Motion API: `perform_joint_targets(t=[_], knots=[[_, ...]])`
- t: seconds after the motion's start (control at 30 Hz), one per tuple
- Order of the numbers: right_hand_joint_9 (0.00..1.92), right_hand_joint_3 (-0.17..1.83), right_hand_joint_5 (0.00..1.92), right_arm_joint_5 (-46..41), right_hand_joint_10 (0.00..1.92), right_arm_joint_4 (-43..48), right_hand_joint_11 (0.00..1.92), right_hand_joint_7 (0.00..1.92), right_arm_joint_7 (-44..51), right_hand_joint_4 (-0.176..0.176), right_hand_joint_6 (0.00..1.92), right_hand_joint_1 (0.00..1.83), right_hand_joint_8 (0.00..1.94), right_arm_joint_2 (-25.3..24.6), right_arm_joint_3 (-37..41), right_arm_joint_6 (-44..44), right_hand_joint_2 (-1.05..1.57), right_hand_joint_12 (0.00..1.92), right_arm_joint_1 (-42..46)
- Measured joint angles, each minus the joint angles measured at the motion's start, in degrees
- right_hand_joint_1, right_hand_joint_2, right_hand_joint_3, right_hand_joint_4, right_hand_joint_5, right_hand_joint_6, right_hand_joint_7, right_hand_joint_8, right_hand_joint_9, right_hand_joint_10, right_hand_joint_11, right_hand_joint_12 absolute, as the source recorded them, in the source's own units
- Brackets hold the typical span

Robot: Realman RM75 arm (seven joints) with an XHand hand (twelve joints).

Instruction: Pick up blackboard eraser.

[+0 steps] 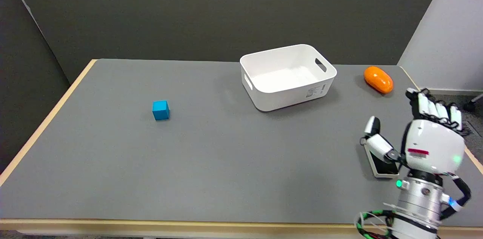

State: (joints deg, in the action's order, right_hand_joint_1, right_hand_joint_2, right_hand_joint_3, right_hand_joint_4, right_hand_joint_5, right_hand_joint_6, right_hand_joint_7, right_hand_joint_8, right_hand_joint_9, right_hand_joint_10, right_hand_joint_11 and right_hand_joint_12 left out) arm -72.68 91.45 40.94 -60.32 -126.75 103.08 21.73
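Your right hand (pixel 422 137) hovers over the blackboard eraser (pixel 383 163) near the table's (pixel 226 156) right edge, thumb and fingers apart, gripping nothing. Close carelessly and you may nudge the flat eraser toward that edge.

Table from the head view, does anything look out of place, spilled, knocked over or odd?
Nothing stands out. The white bin sits upright, the blue cube and orange object lie apart on the grey table, nothing spilled. The right hand hangs over the blackboard eraser, which lies flat near the right edge.
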Motion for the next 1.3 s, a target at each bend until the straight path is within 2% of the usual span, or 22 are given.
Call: perform_joint_targets(t=[0.8,1.23,1.3], knots=[[0.38,0.87,0.31,-14.31,0.99,-4.84,0.16,0.48,-26.99,-0.009,0.56,0.56,0.54,9.31,10.73,1.51,0.68,1.32,18.19],[0.37,0.86,0.31,-15.4,0.99,-5.28,0.12,0.48,-33.16,-0.016,0.55,0.54,0.54,11.79,11.16,1.53,0.68,1.29,19.9],[0.38,0.95,0.3,-14.98,0.94,-5.16,0.11,0.46,-33.56,-0.017,0.58,0.48,0.57,12.02,10.6,1.54,0.65,1.23,19.29]])
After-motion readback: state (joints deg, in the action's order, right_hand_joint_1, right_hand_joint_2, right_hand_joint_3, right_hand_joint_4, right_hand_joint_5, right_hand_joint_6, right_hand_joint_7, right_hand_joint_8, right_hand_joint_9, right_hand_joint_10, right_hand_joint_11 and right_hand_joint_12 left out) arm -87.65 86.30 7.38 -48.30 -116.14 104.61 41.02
